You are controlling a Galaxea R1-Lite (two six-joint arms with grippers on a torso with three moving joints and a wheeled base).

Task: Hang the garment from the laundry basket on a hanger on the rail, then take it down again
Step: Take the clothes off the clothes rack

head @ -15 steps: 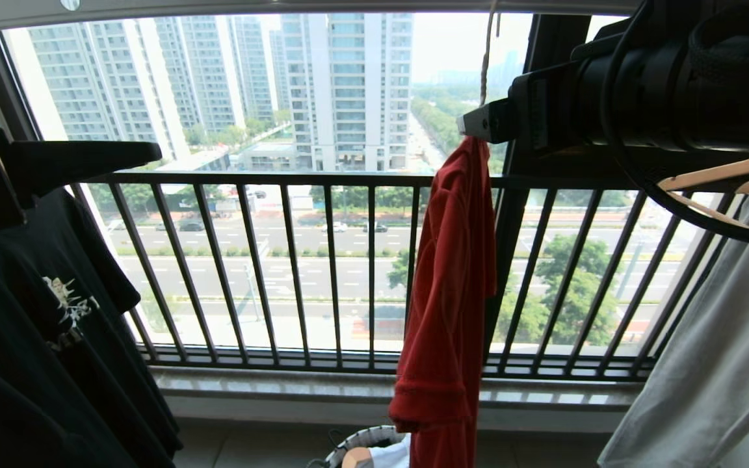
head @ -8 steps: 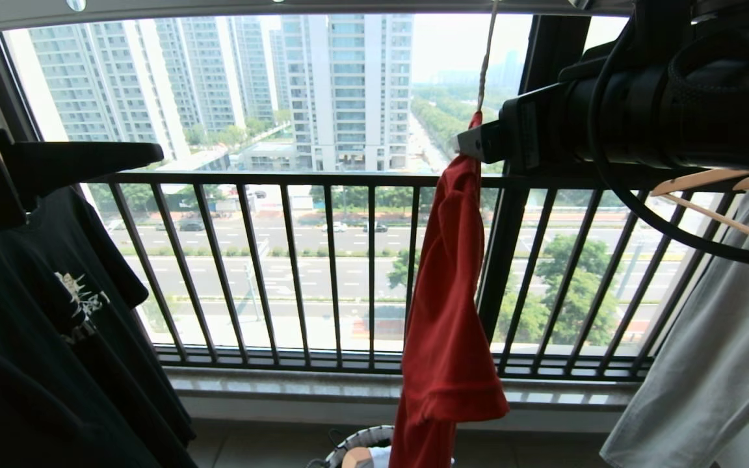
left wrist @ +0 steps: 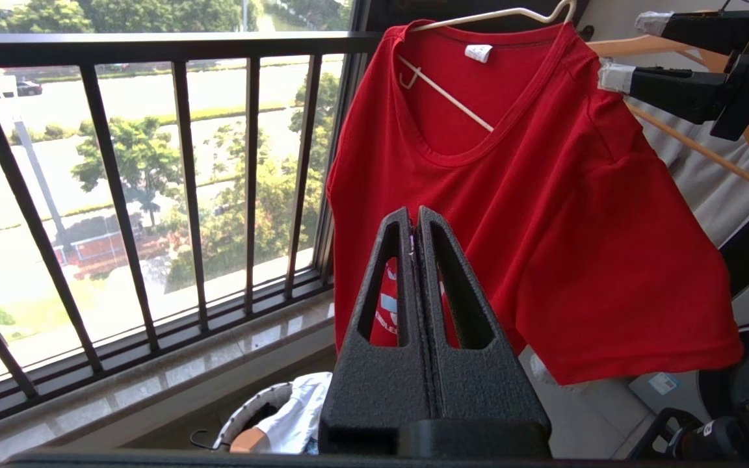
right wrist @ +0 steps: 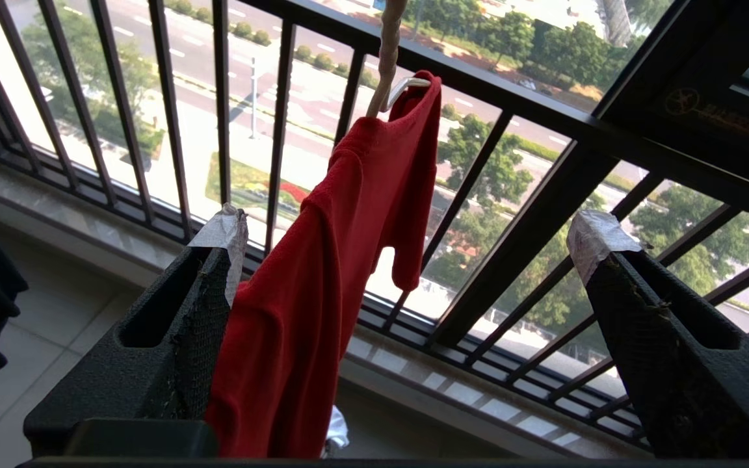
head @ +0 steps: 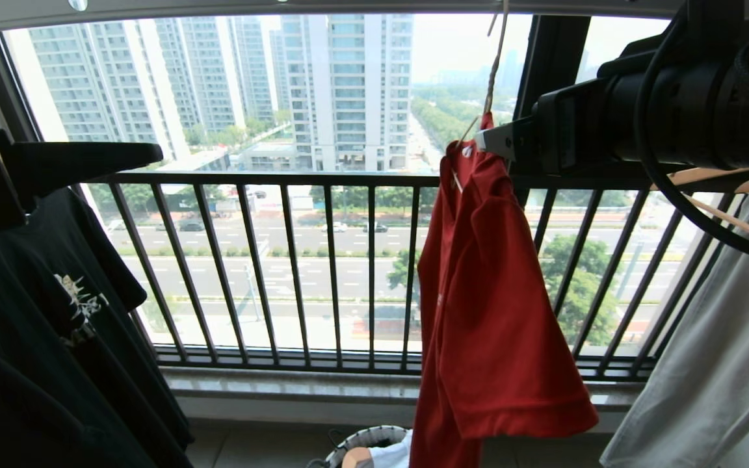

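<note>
At upper right, the right gripper point(right wrist: 407, 260) stands wide open, one taped finger point(right wrist: 222, 237) beside the shirt's shoulder, holding nothing. The left gripper point(left wrist: 417, 218), closed and empty, points at the red T-shirt point(head: 485, 292), which hangs on the white wire hanger point(left wrist: 472, 16) under the rail point(head: 218, 8). Open space lies left of it, before the balcony railing point(head: 270, 179). Below, on the tiled floor, sits the laundry basket point(head: 365, 439).

- A high-rise home balcony used for drying laundry is shown.
- Apartment towers point(head: 348, 84) and a road are seen beyond the balcony railing point(head: 270, 260).
- Clothes are hung on hangers; a laundry basket point(head: 365, 442) is on the tiled floor.
</note>
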